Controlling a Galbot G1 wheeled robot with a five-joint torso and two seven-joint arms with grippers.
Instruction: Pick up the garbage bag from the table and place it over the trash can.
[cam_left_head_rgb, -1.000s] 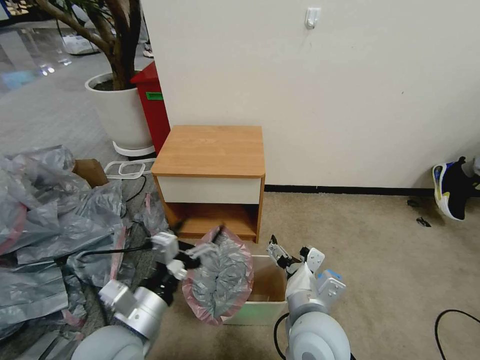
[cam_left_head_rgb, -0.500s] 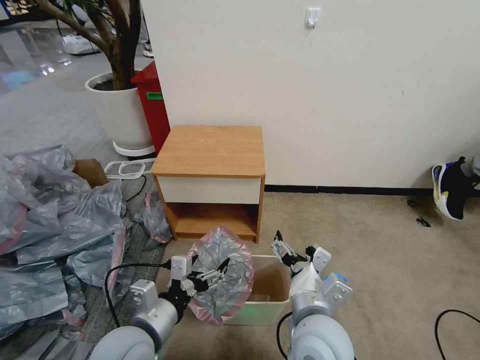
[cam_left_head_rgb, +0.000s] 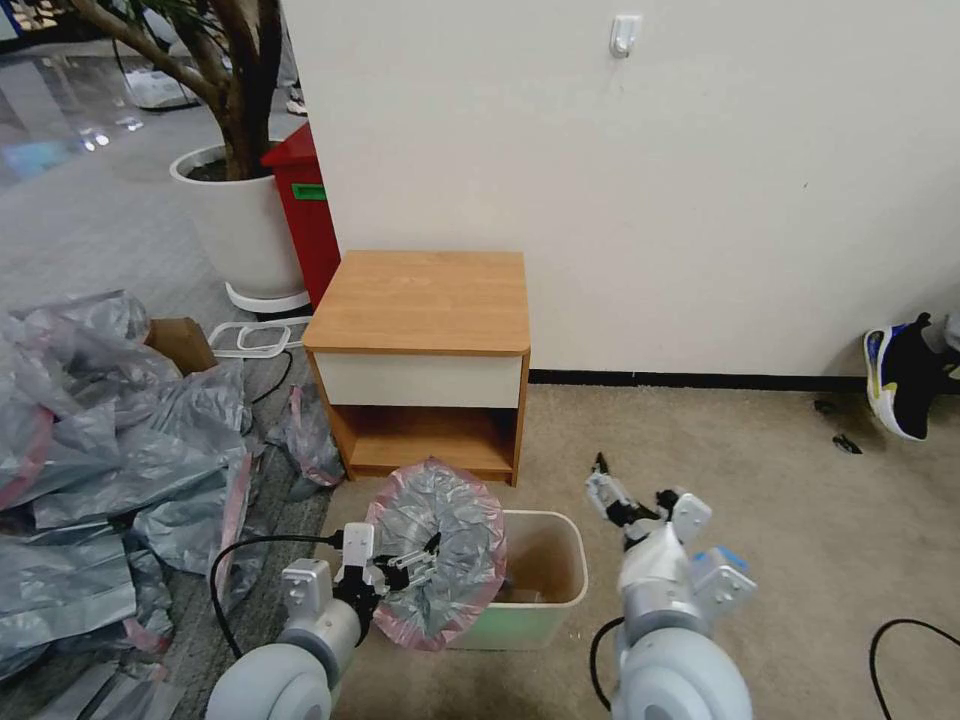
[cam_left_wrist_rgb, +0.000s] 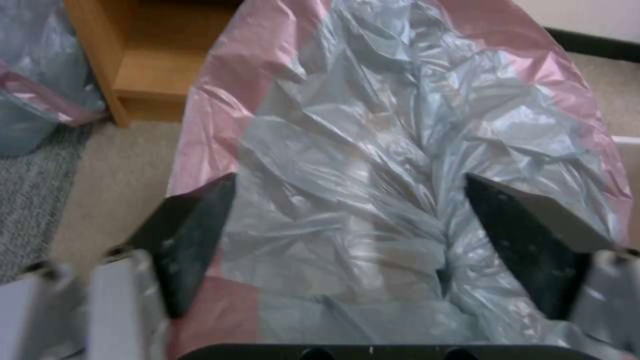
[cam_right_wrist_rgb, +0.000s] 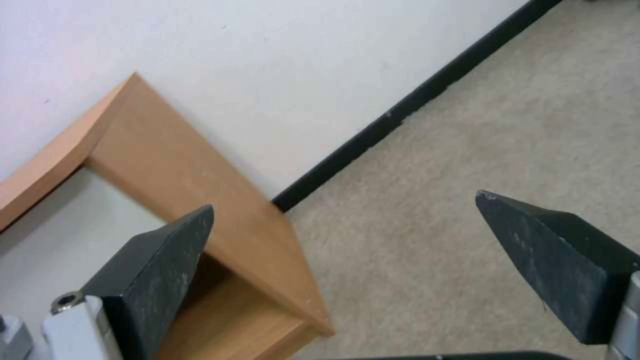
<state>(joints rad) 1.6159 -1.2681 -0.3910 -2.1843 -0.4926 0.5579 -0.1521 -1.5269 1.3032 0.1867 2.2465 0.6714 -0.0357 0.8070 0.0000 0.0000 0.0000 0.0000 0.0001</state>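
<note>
The garbage bag (cam_left_head_rgb: 445, 530), crinkly grey with a pink rim, stands like a disc over the left end of the beige trash can (cam_left_head_rgb: 560, 590). The can sits on the carpet in front of the table (cam_left_head_rgb: 420, 300), whose top is bare. My left gripper (cam_left_head_rgb: 415, 568) is at the near side of the bag, open. In the left wrist view its fingers (cam_left_wrist_rgb: 193, 240) are spread wide, with the bag (cam_left_wrist_rgb: 373, 150) between and beyond them. My right gripper (cam_left_head_rgb: 632, 485) hovers right of the can, open and empty. In the right wrist view it (cam_right_wrist_rgb: 345, 200) faces the table's side (cam_right_wrist_rgb: 180, 175) and carpet.
A big heap of grey bags (cam_left_head_rgb: 110, 450) covers the floor at left, with a cardboard box (cam_left_head_rgb: 180, 340) behind it. A white plant pot (cam_left_head_rgb: 240, 220) and a red bin (cam_left_head_rgb: 305, 215) stand left of the table. A shoe (cam_left_head_rgb: 905, 375) and a black cable (cam_left_head_rgb: 900, 640) lie at right.
My left gripper has moved down and begun to close on the bag's rim, with the bag still on the can's left end. My right gripper has moved right, away from the can.
</note>
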